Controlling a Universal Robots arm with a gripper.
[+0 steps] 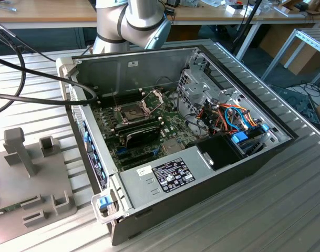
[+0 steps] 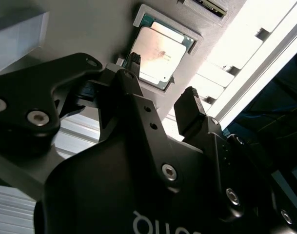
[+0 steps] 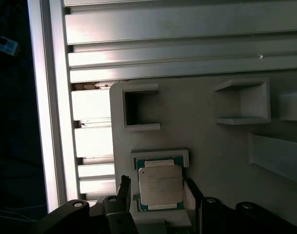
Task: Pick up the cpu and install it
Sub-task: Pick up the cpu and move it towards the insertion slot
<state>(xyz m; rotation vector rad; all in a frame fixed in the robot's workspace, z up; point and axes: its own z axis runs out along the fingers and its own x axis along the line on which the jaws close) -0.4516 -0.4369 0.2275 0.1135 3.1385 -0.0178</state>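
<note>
The cpu (image 3: 160,184) is a small square chip with a dull silver top and a green rim. It lies flat in a shallow raised pocket of a grey fixture plate (image 3: 221,146). In the second wrist view the cpu (image 2: 160,51) sits just beyond the black fingertips. My gripper (image 3: 158,190) is open, one finger on each side of the chip and clear of it. Both wrist views show this straddle, and the second one shows the gripper (image 2: 162,79) from behind its black body. The socket (image 1: 132,111) on the motherboard lies bare with its metal frame (image 1: 154,97) hinged up.
An open computer case (image 1: 202,157) stands on a ribbed metal table (image 1: 275,210), with cables and a grey power supply (image 1: 217,149) inside. The grey fixture plate (image 1: 33,173) with upright holders lies at the exterior view's left. Thick black cables (image 1: 23,79) run across there. The arm's base (image 1: 131,21) stands behind the case.
</note>
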